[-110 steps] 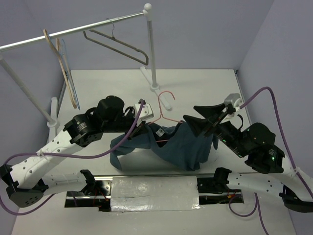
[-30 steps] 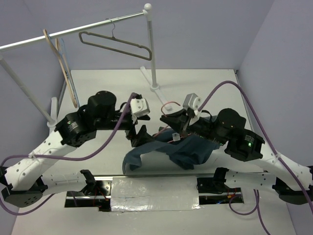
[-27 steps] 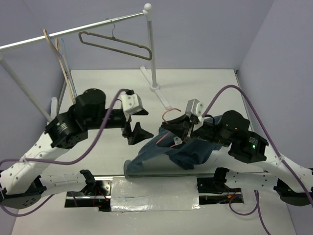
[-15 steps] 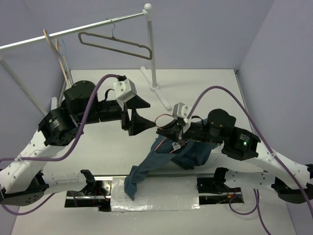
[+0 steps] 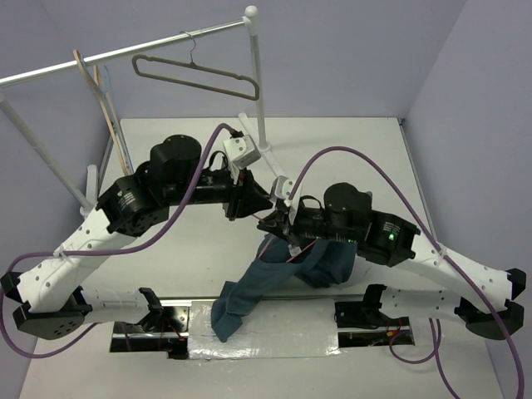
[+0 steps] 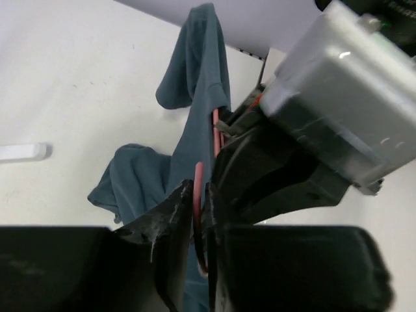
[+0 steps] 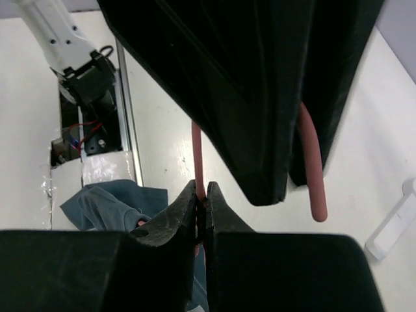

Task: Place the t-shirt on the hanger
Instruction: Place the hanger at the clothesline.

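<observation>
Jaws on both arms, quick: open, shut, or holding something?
Left jaws: still closing on the red wire hanger.
Right jaws: shut on the same hanger.

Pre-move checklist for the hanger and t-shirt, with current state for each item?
1. Left hand shut on the hanger: not yet, still closing.
2. Right hand shut on the hanger: ok.
3. T-shirt seated over both hanger shoulders: cannot tell, the hanger is mostly hidden.
4. T-shirt lifted off the table: not ok, part rests on it.
5. Gap between the two hands: cannot tell, they sit very close together.
</observation>
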